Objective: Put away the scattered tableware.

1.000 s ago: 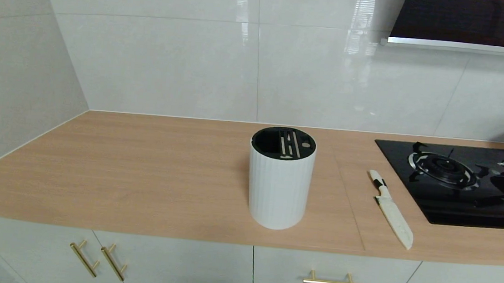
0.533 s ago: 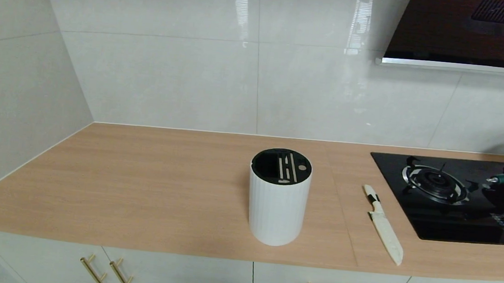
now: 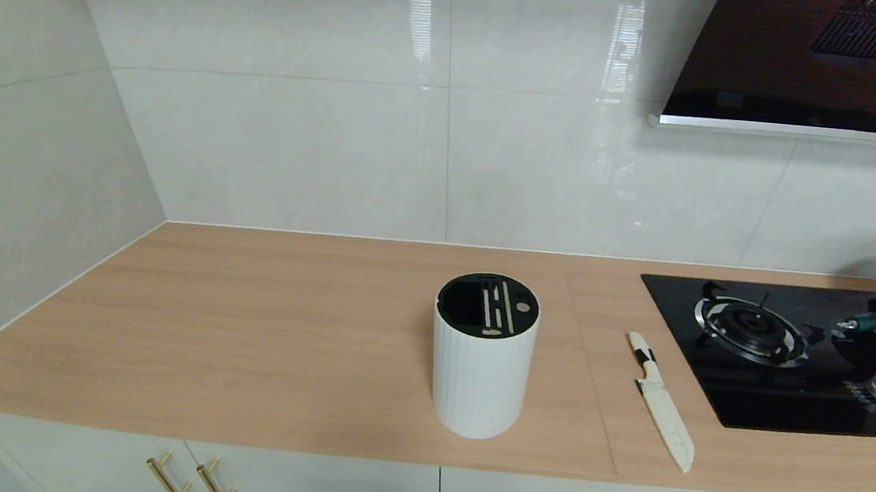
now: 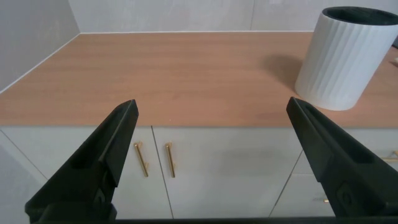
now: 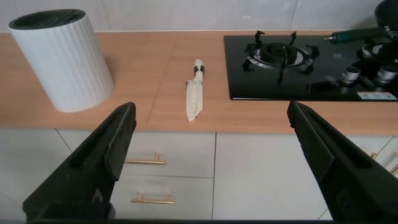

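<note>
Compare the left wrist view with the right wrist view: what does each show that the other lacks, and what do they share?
Left wrist view, not the right: the left gripper, open, the side wall where the countertop ends, and two upright cabinet handles. Right wrist view, not the left: the right gripper, open, the whole knife lying flat beside the hob, and two level drawer handles. Shared: the white ribbed holder standing upright on the wooden countertop.

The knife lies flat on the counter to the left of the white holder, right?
Not quite. The knife lies flat on the counter, but to the right of the white holder, toward the stove. The head view shows it.
</note>
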Robot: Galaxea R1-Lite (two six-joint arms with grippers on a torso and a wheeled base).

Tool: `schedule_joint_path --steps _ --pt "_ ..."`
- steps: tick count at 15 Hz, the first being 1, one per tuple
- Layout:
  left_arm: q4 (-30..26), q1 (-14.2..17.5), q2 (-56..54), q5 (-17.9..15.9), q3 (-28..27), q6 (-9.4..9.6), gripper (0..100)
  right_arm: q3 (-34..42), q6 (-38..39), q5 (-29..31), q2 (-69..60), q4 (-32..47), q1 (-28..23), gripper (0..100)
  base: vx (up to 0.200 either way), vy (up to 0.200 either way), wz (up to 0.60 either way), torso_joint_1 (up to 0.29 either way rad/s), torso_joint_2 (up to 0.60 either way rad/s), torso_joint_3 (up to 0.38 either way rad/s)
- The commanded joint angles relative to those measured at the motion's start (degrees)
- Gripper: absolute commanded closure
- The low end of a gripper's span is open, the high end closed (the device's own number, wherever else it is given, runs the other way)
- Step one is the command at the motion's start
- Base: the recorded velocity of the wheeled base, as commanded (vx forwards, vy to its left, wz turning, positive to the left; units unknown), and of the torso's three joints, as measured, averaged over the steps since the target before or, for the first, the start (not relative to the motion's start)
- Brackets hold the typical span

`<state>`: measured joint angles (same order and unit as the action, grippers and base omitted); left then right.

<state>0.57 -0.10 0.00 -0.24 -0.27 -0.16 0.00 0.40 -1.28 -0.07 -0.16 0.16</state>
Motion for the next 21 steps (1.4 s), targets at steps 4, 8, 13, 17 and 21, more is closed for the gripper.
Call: schedule_joint_path --steps 4,8,13,17,21 --pt "0.04 0.01 0.0 -0.02 0.0 -0.02 0 0.0 -3.57 -0.39 0.07 -0.11 0.02 0 0.0 0.0 0.0 0.0 0.0 0.0" --pt "0.04 0.01 0.0 -0.02 0.0 -0.02 0 -11.78 -0.58 -8.48 10.18 0.07 0.54 0 0.0 0.0 0.0 0.0 0.0 0.0" --pt "0.04 0.01 0.0 -0.02 0.0 -0.02 0 -21.62 -1.11 -9.09 41.12 -0.11 2.13 0 0.0 0.0 0.0 0.0 0.0 0.0" --pt "0.04 0.01 0.0 -0.02 0.0 -0.02 0 -34.1 -1.11 -9.09 67.57 -0.19 6.61 0 0.0 0.0 0.0 0.0 0.0 0.0" --pt "0.04 0.01 0.0 -0.02 0.0 -0.02 0 -40.25 -1.19 -9.0 84.89 -5.03 7.22 0 0.0 0.0 0.0 0.0 0.0 0.0"
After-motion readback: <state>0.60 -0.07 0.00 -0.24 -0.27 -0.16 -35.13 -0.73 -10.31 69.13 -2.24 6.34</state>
